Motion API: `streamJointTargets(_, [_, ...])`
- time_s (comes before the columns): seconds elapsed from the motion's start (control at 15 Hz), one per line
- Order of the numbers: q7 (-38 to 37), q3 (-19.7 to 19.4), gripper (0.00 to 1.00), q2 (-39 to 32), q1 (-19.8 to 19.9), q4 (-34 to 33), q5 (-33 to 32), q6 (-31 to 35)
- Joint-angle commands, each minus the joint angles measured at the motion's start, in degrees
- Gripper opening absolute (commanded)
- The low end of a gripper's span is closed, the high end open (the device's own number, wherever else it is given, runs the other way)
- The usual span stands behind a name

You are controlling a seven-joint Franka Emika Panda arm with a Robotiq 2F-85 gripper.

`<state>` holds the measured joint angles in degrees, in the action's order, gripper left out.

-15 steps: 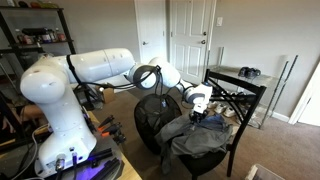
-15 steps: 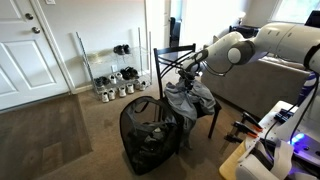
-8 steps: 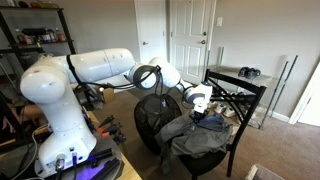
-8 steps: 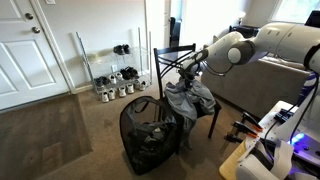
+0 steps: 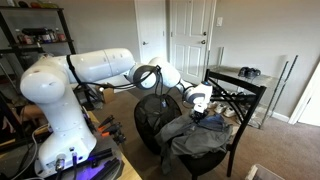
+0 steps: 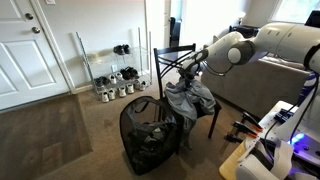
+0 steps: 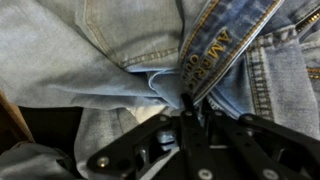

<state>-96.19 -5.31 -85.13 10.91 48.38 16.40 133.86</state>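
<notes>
The fingers are pressed together on a fold of the jeans, pinching the dark blue waistband at its lettered strip. In the wrist view the waistband, with its yellow stitching and lettered strip, runs on a slant from the upper right down to the pinch point. The rest of the denim spreads flat to the left and right of it.

In both exterior views the jeans lie heaped on the seat of a black chair. They spill over the seat edge, so the long axis of the heap runs from the seat downwards towards the carpet. The arm reaches across to the chair, and the fingers come down on the top of the heap, near the chair back.

A black mesh hamper stands on the carpet just beside the chair, next to the hanging end of the jeans, with its mouth facing up. The chair back rises close behind the fingers and hems them in on that side. Above the heap and over the hamper there is open room. A shoe rack stands well apart against the wall.
</notes>
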Motion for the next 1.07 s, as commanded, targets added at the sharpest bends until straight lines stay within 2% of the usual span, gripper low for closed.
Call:
streamJointTargets(0.0, [-0.7, -0.4, 0.02, 2.4, -0.4, 2.6, 0.3, 2.0])
streamJointTargets(0.47, [1.8, -1.5, 0.02, 13.3, -2.4, 15.0, -0.6, 6.3])
streamJointTargets(1.0, [3.3, -4.8, 0.02, 27.7, -6.0, 32.2, -0.7, 15.3])
